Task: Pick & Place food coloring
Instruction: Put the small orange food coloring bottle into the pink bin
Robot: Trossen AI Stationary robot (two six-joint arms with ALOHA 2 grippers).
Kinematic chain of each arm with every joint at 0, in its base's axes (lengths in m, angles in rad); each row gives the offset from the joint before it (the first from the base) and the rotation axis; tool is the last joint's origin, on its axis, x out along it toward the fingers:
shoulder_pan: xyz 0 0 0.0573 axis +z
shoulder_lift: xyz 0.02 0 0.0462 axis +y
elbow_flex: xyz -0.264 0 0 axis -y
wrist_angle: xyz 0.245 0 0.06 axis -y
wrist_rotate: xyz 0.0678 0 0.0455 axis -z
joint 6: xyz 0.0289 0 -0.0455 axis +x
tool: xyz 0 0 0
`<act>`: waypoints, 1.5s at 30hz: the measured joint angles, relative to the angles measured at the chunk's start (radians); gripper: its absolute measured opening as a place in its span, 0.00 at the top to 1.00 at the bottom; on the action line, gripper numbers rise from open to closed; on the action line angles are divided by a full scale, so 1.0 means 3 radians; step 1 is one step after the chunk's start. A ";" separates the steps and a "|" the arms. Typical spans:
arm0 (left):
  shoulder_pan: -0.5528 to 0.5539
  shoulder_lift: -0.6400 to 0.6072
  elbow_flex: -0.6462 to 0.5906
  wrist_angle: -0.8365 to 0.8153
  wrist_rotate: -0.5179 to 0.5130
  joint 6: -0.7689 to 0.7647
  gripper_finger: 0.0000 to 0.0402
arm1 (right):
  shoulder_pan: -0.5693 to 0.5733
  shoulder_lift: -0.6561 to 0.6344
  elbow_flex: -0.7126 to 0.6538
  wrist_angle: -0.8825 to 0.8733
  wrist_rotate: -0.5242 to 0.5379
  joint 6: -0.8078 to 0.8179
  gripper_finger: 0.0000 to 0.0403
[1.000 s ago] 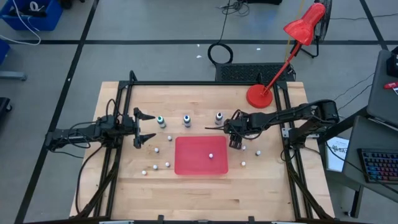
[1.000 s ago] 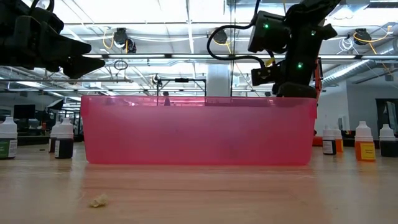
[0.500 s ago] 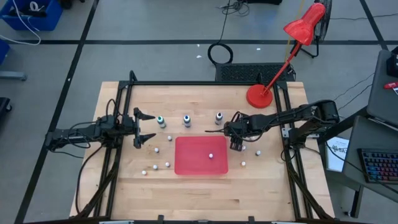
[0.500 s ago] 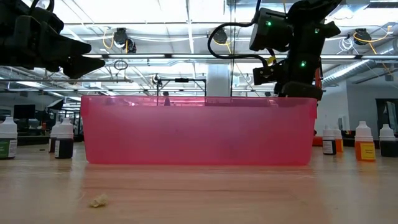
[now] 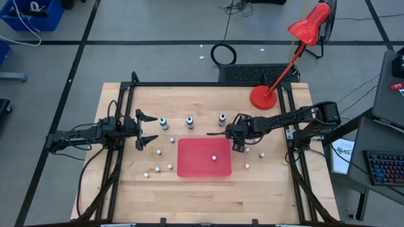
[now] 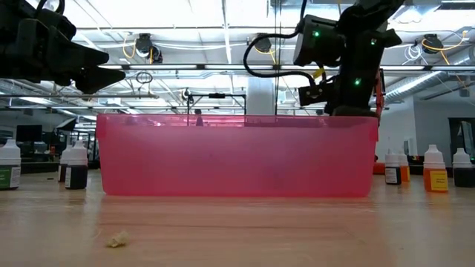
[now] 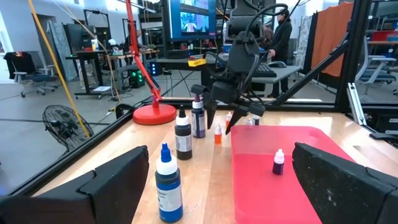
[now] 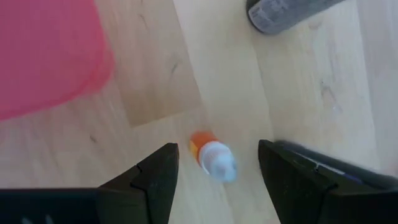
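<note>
We saw the right gripper point(image 5: 238, 145) poised just off the red tray's point(image 5: 189, 165) right edge, its fingers point(image 8: 155, 180) spread apart and empty, pointing down at a small orange food coloring bottle point(image 8: 212, 155) on the wooden table point(image 5: 265, 189). That bottle stood upright, long axis vertical, white tip toward the wrist camera. Another bottle point(image 7: 278, 162) stood upright inside the tray, and three more point(image 5: 189, 122) stood in a row behind it. The left gripper point(image 5: 146, 130) waited spread wide near the table's left side.

Red desk lamp point(image 5: 287, 63) on wooden table point(image 5: 202, 186)
</note>
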 joint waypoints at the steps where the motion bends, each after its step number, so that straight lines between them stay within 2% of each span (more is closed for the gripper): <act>1: 0.0000 0.0000 -0.0001 0.0000 -0.0001 0.0000 0.02 | 0.0000 0.0001 -0.0002 -0.0049 -0.0007 0.0015 0.48; 20: 0.0000 0.0000 -0.0001 0.0000 -0.0001 0.0000 0.02 | -0.0001 0.0003 -0.0006 -0.0054 -0.0024 0.0032 0.50; 24: 0.0002 -0.0001 -0.0001 0.0000 -0.0001 0.0000 0.02 | -0.0001 0.0003 -0.0006 -0.0049 -0.0033 0.0032 0.57; 36: 0.0003 0.0000 -0.0001 0.0000 0.0000 0.0000 0.02 | -0.0001 0.0004 -0.0008 -0.0040 -0.0100 0.0043 0.91; 45: 0.0001 0.0000 0.0000 0.0000 -0.0001 0.0000 0.02 | 0.0048 -0.0016 -0.0006 0.0020 -0.0126 0.0019 0.91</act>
